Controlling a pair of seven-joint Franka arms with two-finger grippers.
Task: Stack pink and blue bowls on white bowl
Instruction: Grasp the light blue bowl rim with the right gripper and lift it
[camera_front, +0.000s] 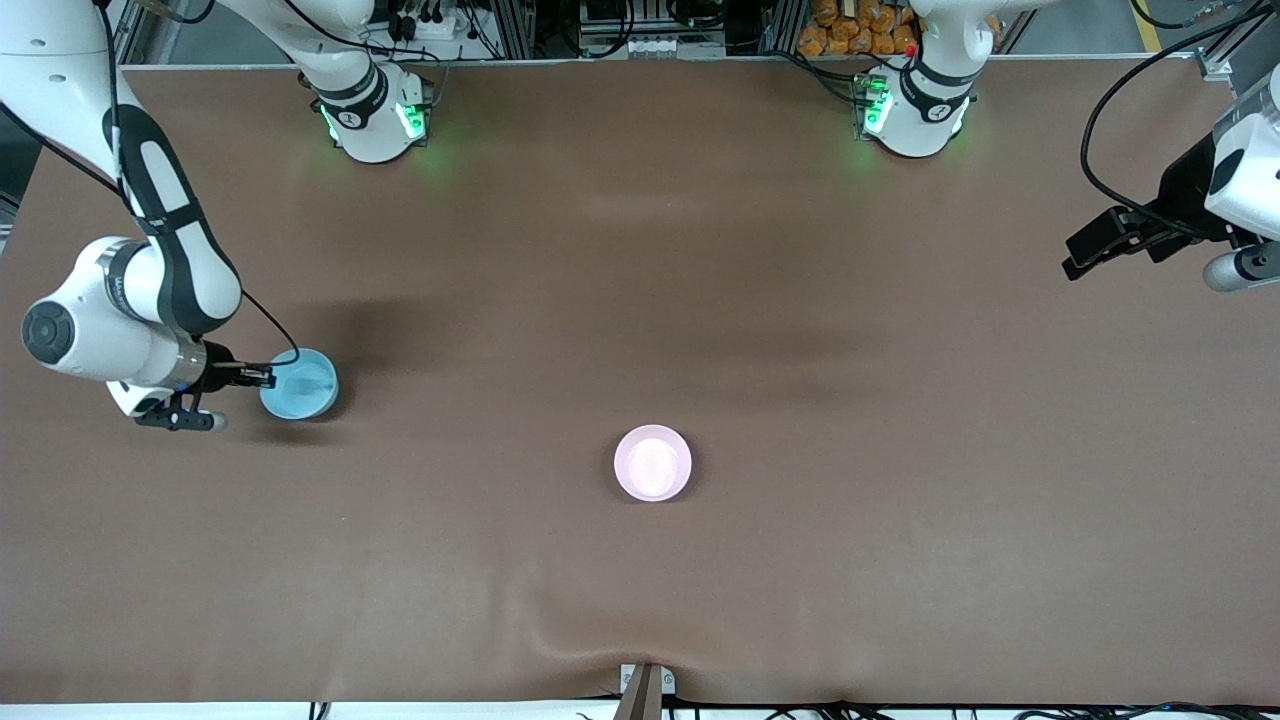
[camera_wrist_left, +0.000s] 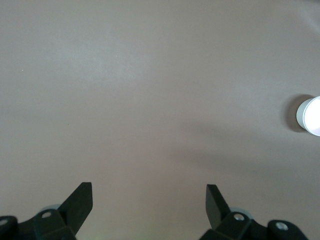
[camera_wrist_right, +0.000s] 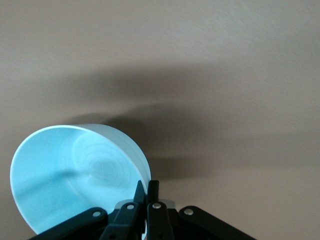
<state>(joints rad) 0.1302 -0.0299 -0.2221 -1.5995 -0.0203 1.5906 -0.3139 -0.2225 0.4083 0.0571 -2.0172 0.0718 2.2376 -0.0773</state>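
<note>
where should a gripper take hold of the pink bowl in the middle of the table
Grip the pink bowl by its thin rim, coming straight down from above, one finger inside and one outside. It sits upright and open-topped with bare table all around, so any rim spot looks reachable. The right gripper is shut on the blue bowl rim that way; the left gripper waits open.

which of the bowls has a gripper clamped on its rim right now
The blue bowl, toward the right arm's end of the table: the right gripper pinches its rim. The pink bowl sits untouched mid-table.

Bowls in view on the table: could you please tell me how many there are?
2: blue bowl at the right arm's end, pinched by the right gripper; pink bowl mid-table, possibly hiding another underneath.
</note>
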